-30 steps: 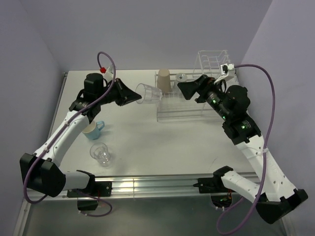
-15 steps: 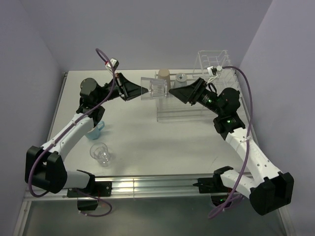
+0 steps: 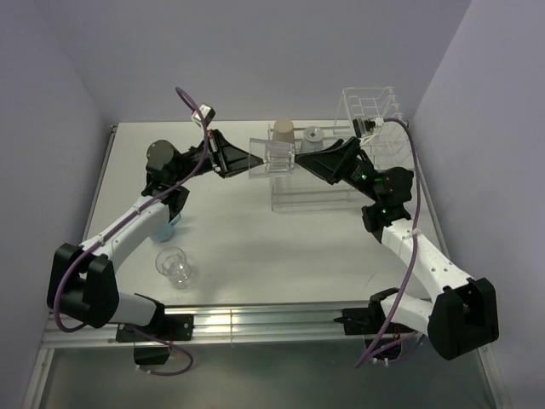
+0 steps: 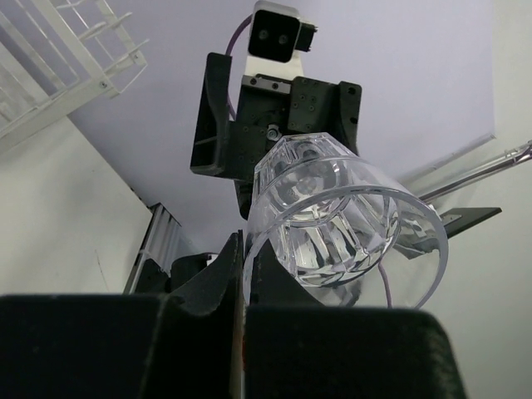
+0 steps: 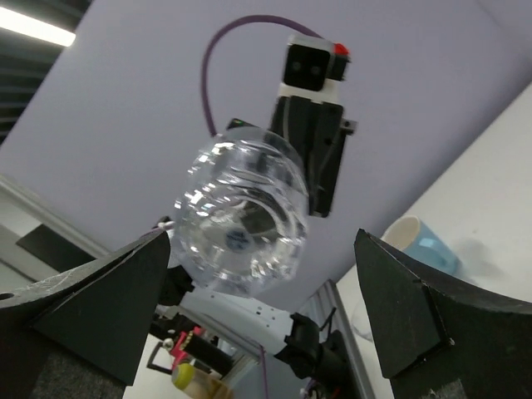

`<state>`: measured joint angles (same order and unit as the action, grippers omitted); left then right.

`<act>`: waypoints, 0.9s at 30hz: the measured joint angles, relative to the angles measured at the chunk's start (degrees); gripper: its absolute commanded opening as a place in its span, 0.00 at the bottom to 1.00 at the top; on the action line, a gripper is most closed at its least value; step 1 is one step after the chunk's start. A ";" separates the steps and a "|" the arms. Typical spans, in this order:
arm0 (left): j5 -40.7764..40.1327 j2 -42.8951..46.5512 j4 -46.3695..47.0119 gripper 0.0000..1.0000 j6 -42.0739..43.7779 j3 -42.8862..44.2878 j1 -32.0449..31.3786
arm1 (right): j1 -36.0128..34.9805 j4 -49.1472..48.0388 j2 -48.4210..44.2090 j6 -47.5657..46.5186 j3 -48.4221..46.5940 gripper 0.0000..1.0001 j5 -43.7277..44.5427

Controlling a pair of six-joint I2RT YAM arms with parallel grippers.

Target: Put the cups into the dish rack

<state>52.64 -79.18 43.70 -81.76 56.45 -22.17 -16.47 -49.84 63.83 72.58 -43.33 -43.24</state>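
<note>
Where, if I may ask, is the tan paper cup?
Top view: the tan paper cup sits at the dish rack's far-left end, beside the small light blue cup.

A tumbler lies between left end effector and right end effector, paper cup behind it.

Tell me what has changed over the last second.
The left gripper carried its clear tumbler rightward to the dish rack's left end. The right gripper swung left to meet it and now stands open, facing the tumbler's base. Unmoved: the tan paper cup and small light blue cup in the rack, the second tumbler and the mug on the table.
</note>
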 measured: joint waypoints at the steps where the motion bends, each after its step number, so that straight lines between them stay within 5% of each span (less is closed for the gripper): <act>1: 0.00 -0.22 0.20 0.00 0.00 0.00 -0.33 | 0.00 -1.27 0.02 0.76 0.07 1.00 0.02; 11: -0.33 -2.56 0.04 0.00 0.07 0.02 -3.58 | 0.00 -5.62 0.02 3.13 0.20 1.00 -0.74; 21: -1.09 -3.28 -0.63 0.00 0.74 0.94 -4.44 | -2.32 8.98 -3.28 -6.93 -0.57 0.99 0.57; 27: -1.60 -4.15 -0.87 0.00 1.14 1.70 -5.09 | -2.60 10.91 -4.28 -9.46 -0.96 0.81 0.63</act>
<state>51.05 -83.33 42.83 -80.62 58.15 -27.27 -19.07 -38.94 59.55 63.11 -44.29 -42.61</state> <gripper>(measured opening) 0.053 0.880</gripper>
